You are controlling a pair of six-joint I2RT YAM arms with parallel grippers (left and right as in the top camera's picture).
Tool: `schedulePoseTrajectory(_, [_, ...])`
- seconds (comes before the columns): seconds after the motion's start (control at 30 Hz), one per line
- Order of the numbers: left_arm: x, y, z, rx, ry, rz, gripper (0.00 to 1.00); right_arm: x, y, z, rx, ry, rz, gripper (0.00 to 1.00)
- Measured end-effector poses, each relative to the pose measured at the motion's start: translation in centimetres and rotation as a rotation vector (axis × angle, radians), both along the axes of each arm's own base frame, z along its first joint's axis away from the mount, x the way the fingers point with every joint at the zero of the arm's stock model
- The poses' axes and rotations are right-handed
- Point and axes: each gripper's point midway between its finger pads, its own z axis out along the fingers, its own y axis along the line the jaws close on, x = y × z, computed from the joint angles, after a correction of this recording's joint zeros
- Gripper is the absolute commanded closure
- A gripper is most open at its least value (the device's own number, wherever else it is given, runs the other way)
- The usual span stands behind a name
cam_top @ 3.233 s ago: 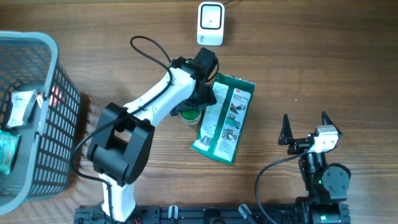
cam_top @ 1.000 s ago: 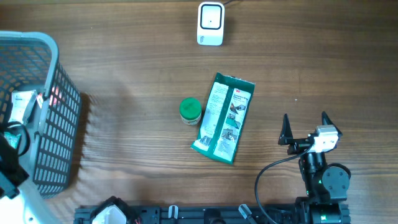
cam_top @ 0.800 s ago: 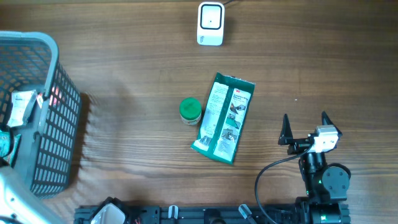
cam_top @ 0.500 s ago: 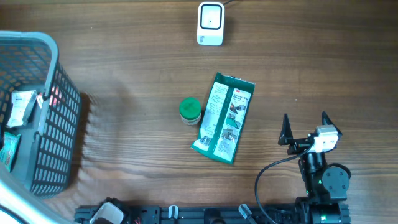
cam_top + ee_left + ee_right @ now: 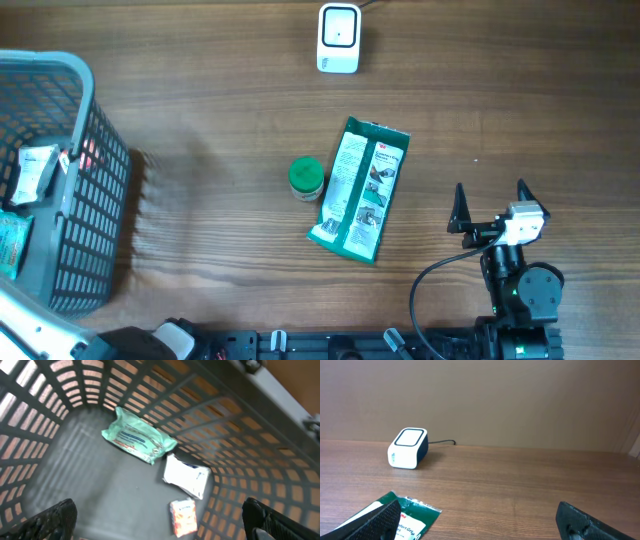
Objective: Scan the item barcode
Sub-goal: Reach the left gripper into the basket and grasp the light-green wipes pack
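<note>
Mock shop checkout, barcode scanner, shopping basket, wooden table

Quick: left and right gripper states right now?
Left gripper: open, holding nothing, above the basket.
Right gripper: open, holding nothing.

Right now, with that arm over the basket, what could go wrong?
The white packet lies right beside the green pack, with the small orange box close by, so wide-open jaws might catch two things. They sit near the basket wall, which the jaws could bump. On the way to the scanner, the green tub could get knocked.
</note>
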Motion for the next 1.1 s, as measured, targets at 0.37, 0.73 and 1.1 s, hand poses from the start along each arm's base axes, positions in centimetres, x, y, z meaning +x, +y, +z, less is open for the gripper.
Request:
schedulePoseTrajectory(0.37, [-0.1,1.3,-3.1,-0.080,0.060,0.023,0.00,0.0,0.0,0.0,0.000,0.000,0.000,0.00])
schedulePoseTrajectory(0.73, [-0.5,2.0,-7.2,-0.174,0.144,0.042,0.00,0.0,0.0,0.0,0.000,0.000,0.000,0.00])
schedulePoseTrajectory(1.1, [-1.9,2.8,-8.3,-0.203,0.162,0.087,0.00,0.0,0.0,0.0,0.000,0.000,0.000,0.00])
